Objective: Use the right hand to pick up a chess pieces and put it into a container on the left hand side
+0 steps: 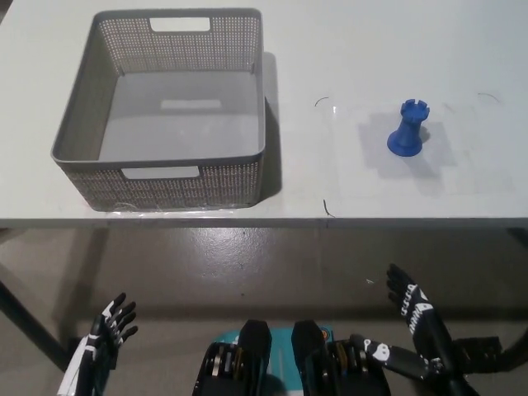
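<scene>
The black right hand (pixel 410 304), fingers spread and empty, hangs below the tabletop's (pixel 346 49) near edge; the upright blue rook (pixel 407 129) stands directly beyond it, the gray basket (pixel 165 177) toward the left edge. The white left hand (pixel 111 326) rests low, open.

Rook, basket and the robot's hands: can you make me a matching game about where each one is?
Things:
1. rook
2. basket
3. left hand
4. right hand

Places:
A. below the table edge, lower left
B. on the table, left side
C. on the table, right side
D. below the table edge, lower right

Pairs: 1-C, 2-B, 3-A, 4-D
</scene>
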